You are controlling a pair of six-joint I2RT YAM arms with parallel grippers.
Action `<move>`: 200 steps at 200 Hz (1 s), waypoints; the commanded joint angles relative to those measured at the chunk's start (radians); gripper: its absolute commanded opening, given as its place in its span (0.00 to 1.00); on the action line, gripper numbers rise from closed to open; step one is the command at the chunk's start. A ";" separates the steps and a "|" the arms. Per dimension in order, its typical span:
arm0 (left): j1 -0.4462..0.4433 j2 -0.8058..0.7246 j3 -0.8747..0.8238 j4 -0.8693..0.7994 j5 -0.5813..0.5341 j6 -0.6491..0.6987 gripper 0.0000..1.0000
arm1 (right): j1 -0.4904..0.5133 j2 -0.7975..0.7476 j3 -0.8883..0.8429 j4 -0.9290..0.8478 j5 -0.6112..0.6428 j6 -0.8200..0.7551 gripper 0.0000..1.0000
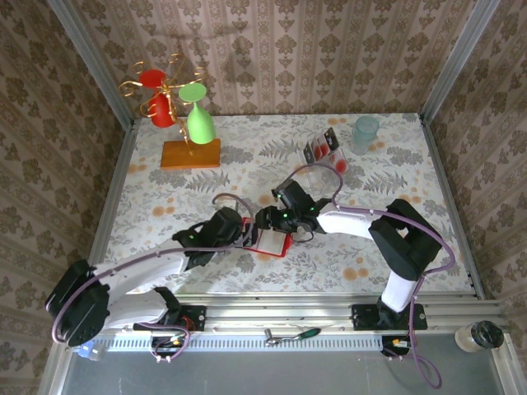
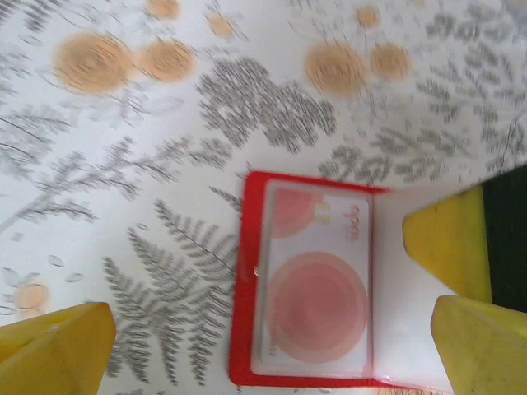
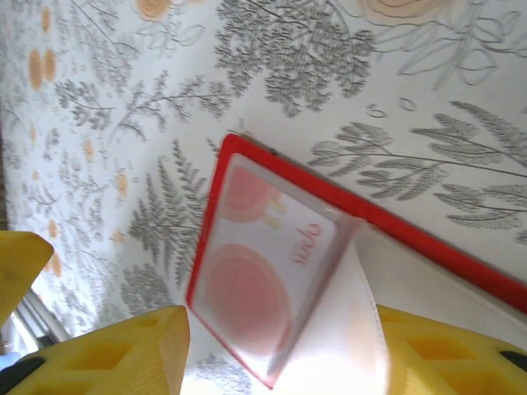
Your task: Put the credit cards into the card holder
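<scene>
Floral tabletop (image 1: pixel 165 206), papered walls behind. Far left: orange block (image 1: pixel 190 154) with red and green glasses (image 1: pixel 200 123). Centre: left pincer (image 2: pixel 272 317), released, fingers wide apart astride the red card holder (image 2: pixel 247 288), lying open, one credit card (image 2: pixel 317 280) in its clear pocket. Right pincer (image 3: pixel 282 321), fingers parted around the holder's pale flap; grip cannot be told. Right: more credit cards (image 1: pixel 317 151) in a clear rack (image 1: pixel 333 144), near a cup (image 1: pixel 366 133).
</scene>
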 commanded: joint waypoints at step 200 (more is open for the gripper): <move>0.193 -0.165 -0.075 -0.076 0.093 0.052 1.00 | 0.040 0.170 0.193 0.013 -0.054 0.056 0.60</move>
